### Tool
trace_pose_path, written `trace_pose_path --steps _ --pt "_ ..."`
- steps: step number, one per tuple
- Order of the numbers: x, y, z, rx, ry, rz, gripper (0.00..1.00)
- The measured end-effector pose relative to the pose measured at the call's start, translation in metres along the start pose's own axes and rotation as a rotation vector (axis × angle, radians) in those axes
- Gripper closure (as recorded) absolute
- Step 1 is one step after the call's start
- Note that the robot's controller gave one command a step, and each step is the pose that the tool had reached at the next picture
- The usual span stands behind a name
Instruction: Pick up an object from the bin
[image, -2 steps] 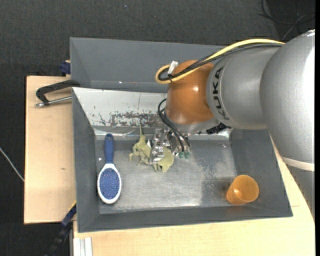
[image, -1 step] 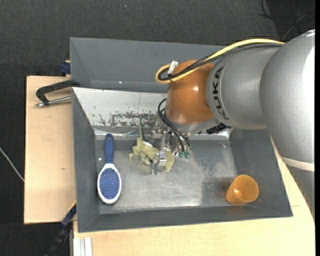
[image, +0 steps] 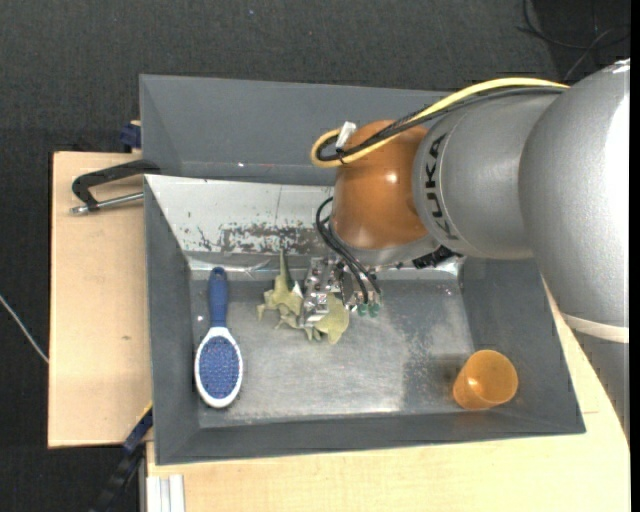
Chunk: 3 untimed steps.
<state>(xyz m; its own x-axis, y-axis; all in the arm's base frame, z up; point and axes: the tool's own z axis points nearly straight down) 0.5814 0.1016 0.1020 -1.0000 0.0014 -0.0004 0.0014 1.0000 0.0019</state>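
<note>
Gripper (image: 325, 292) down on crumpled olive-green leafy thing (image: 283, 300) at centre of bin (image: 168, 330), jaw state cannot be told, blue brush (image: 218, 358) left, orange cup (image: 486, 380) near right

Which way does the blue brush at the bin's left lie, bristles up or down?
Bristles up. The blue brush lies flat on the bin floor; its dotted blue pad, ringed in white, faces the camera.

Scuffed matt metal bin (image: 300, 385), glossy plastic brush (image: 217, 355), translucent orange plastic cup (image: 485, 380).
</note>
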Motion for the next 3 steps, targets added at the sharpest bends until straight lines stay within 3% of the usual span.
trace_pose_path --steps 1,2,3 --pt "0.0 0.0 0.0 0.0 0.0 0.001 0.0" --pt "0.0 0.0 0.0 0.0 0.0 0.0 1.0" --pt "0.008 -0.004 -0.109 -0.002 -0.014 0.004 1.0"
